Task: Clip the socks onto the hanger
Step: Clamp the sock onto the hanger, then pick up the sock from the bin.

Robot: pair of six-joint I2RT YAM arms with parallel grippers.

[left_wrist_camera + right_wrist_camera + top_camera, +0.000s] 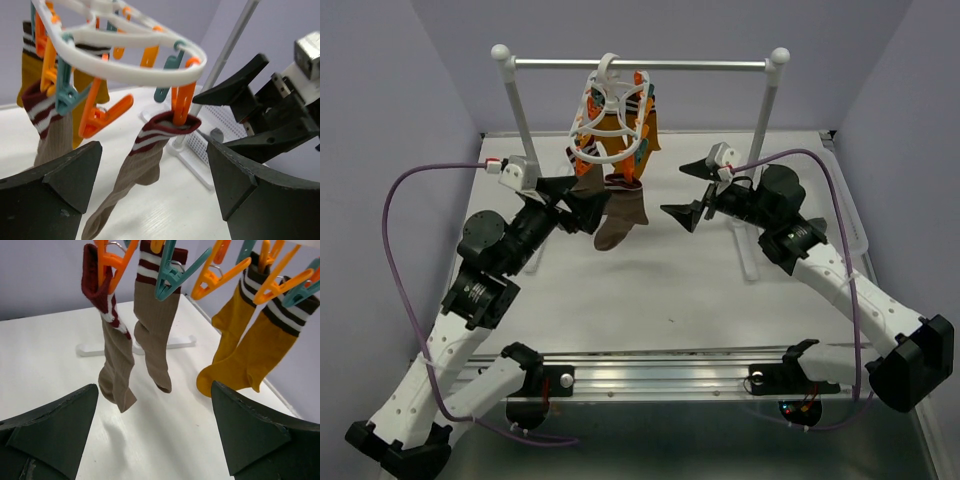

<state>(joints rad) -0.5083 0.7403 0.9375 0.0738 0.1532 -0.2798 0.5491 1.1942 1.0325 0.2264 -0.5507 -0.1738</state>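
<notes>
Top external view gives us the hanger (610, 110) hooked on the rail (640, 64) between two white posts, over the far part of the counter (670, 290). We count four socks pinned to it. Two are brown socks (116, 365) with maroon and white cuffs, on the side nearer the arms. Two are mustard socks (240, 340) with dark striped cuffs, behind them. An orange clip (107, 260) bites each brown cuff. Several more clips hang open and hold nothing.

From above the socks overlap and the clips crowd together, so we cannot count the clips. Both wrist views cut the ring off at the top. In the left wrist view a white mesh piece (210, 135) lies by the foot of a post, partly behind the other arm, and we cannot tell whether anything is in it.

Our left gripper (582, 200) is spread wide and holds nothing, just beside the brown socks. Our right gripper (688, 190) is also wide and bare, a little apart on their other side.
</notes>
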